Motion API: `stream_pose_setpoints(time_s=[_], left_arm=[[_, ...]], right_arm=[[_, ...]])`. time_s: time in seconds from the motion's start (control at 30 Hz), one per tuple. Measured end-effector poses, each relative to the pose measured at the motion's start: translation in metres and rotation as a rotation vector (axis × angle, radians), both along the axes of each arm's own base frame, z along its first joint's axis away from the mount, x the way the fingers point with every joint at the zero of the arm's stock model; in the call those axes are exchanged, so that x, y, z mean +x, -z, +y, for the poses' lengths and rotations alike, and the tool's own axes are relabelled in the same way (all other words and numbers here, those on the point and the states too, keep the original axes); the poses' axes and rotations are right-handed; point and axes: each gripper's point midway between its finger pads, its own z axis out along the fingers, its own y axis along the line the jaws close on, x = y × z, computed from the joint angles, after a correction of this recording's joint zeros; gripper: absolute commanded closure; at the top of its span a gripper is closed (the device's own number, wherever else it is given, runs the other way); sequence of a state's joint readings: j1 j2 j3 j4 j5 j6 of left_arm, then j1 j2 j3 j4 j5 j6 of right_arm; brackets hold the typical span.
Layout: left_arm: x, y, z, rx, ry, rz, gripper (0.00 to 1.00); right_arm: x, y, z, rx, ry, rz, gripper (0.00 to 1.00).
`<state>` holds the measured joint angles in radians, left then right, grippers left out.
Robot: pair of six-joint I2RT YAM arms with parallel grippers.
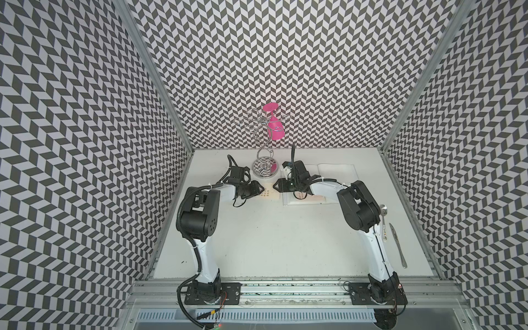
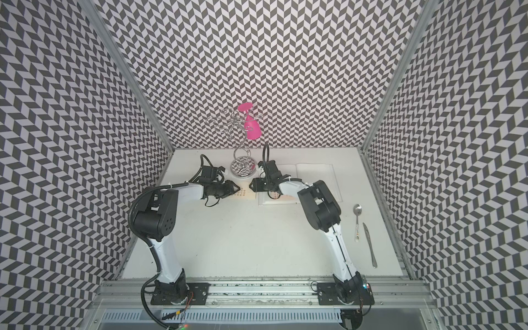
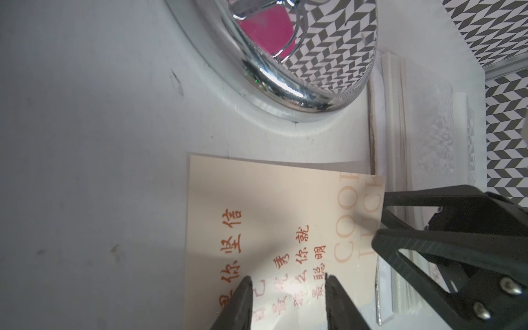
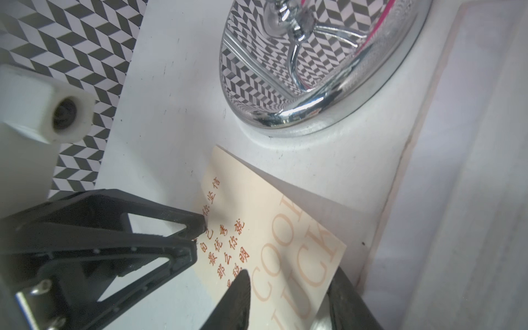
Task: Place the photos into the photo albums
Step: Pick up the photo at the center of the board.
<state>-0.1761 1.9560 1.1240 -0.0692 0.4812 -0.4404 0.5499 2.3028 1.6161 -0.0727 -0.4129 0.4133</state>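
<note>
A cream photo (image 3: 271,200) with orange characters lies between the two grippers, beside the open white photo album (image 1: 337,171) (image 2: 314,171). My left gripper (image 3: 288,285) (image 1: 260,188) is open. Its fingertips (image 4: 200,228) rest on one side of the card. My right gripper (image 4: 288,285) (image 1: 275,185) is also open, astride the card's opposite edge. That edge is raised off the table, with one finger (image 4: 240,288) over it and the other at its rim. Another photo (image 1: 301,195) lies on the album page, partly hidden by the right arm.
A chrome wire stand (image 1: 265,168) holding a pink glass (image 1: 275,128) stands just behind the grippers, close to the card. A spoon (image 1: 383,211) and a knife (image 1: 398,245) lie along the table's right edge.
</note>
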Motion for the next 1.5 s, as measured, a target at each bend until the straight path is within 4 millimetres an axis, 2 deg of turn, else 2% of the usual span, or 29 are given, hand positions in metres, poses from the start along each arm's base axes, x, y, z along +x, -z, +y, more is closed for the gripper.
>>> stream_pose_setpoints(time_s=[0.3,0.63,0.8,1.13,1.33,1.5], left_arm=[[-0.001,0.000,-0.002,-0.028,-0.009,0.006,0.57],[-0.003,0.001,-0.005,-0.088,-0.028,0.005,0.57],[-0.003,0.000,-0.007,-0.121,-0.038,0.007,0.57],[-0.004,0.000,-0.007,-0.133,-0.047,0.013,0.57],[-0.004,-0.001,-0.008,-0.130,-0.043,0.011,0.57],[-0.005,-0.010,-0.004,-0.102,-0.050,-0.007,0.56]], right_arm=[[-0.005,0.002,0.004,0.137,0.001,0.021,0.65],[-0.024,0.002,0.013,0.242,-0.018,0.107,0.72],[-0.026,0.000,0.015,0.272,-0.010,0.128,0.82],[-0.032,-0.003,0.015,0.283,-0.006,0.137,0.93],[-0.035,-0.014,0.016,0.273,-0.019,0.117,0.97],[-0.036,-0.037,0.012,0.244,-0.039,0.062,0.99]])
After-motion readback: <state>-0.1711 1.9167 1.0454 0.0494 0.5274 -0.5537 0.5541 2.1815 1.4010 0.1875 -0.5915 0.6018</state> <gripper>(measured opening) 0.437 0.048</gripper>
